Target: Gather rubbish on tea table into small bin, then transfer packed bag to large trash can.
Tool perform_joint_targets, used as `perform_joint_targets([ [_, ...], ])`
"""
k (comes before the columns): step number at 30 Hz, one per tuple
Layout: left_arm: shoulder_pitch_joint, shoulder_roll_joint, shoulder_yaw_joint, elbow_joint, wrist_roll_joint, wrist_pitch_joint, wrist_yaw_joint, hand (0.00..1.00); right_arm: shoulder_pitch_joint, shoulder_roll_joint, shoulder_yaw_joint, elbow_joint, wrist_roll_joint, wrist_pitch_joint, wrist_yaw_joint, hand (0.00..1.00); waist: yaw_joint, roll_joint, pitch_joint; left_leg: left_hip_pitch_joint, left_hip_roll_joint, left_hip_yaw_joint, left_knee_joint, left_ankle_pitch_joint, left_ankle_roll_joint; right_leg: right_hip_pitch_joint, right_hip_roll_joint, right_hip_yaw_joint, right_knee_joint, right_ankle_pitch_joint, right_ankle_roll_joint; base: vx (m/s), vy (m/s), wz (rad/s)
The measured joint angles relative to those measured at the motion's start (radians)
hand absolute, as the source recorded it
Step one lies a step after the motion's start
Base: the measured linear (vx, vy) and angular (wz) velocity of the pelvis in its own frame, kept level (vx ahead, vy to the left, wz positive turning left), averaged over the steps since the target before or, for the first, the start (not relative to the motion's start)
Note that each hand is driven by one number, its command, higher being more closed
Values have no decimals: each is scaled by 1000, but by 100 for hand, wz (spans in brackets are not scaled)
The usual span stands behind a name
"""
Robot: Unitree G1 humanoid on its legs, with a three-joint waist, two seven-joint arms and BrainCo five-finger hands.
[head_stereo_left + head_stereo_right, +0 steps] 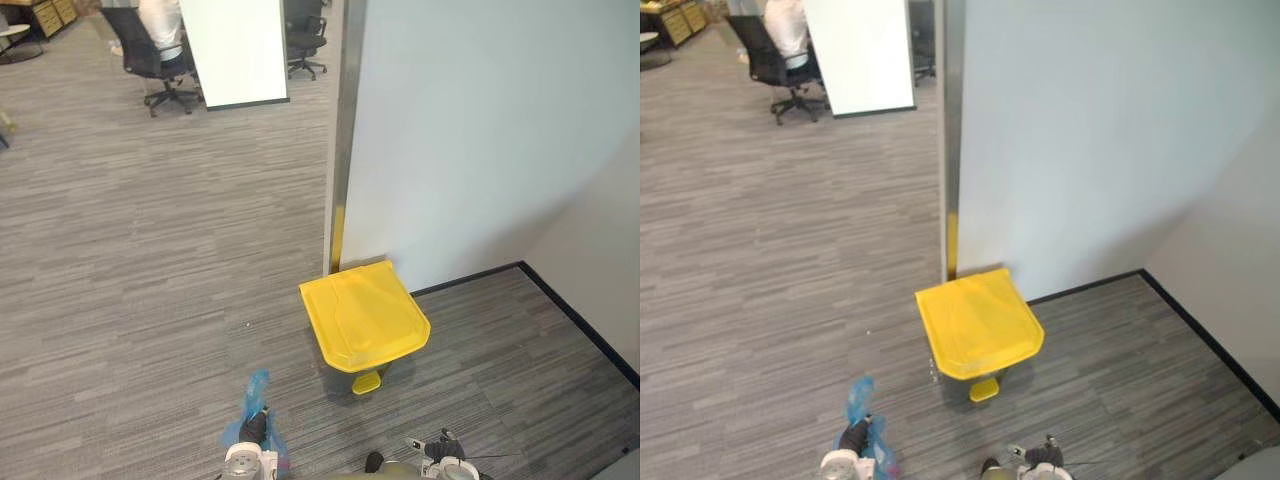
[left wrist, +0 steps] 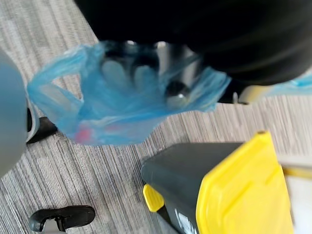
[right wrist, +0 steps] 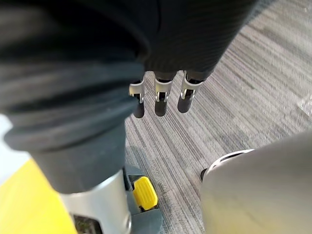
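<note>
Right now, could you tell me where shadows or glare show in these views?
Left eye view: the bin throws a soft shadow on the carpet at its base, no glare on it. Left wrist view: light passes through the blue bag, showing the left robot hand behind it.

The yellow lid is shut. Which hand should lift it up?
Probably the right hand: its fingers hang free and hold nothing. The left hand is busy, its fingers curled round the blue bag. The yellow lid lies closed ahead.
</note>
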Motion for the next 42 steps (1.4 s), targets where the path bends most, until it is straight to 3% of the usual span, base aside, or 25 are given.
perform_joint_targets([
  [4,-3,24,36,36,-33,0,-1,100,-33,-14,-23,76,49,-8,1,0,11,2,-11,0,13,-17,-1,4,-2,58,36,-12,-126,54,-4,206,0,5],
  [9,-7,41,35,71,-55,0,-2,100,-76,-31,-40,114,85,-18,6,0,14,12,-14,5,0,-25,2,4,-1,71,42,29,-177,78,0,127,3,-22],
  [20,-44,44,16,98,-55,-3,-2,100,-70,-59,-38,117,75,-18,4,0,-1,37,19,38,-19,-40,58,-34,37,73,20,92,-128,82,6,-6,31,-17],
  [30,-32,64,13,94,-54,-15,-1,100,-64,-55,-37,116,66,-18,2,0,-2,29,49,31,-28,-42,77,-76,32,22,7,101,-64,64,30,-109,-4,-10],
  [42,-19,57,-6,93,-53,-16,-2,100,-61,-55,-36,110,66,-18,-1,0,-3,24,53,13,-12,-7,92,-91,16,-15,24,137,-53,77,25,-88,-34,-13],
])
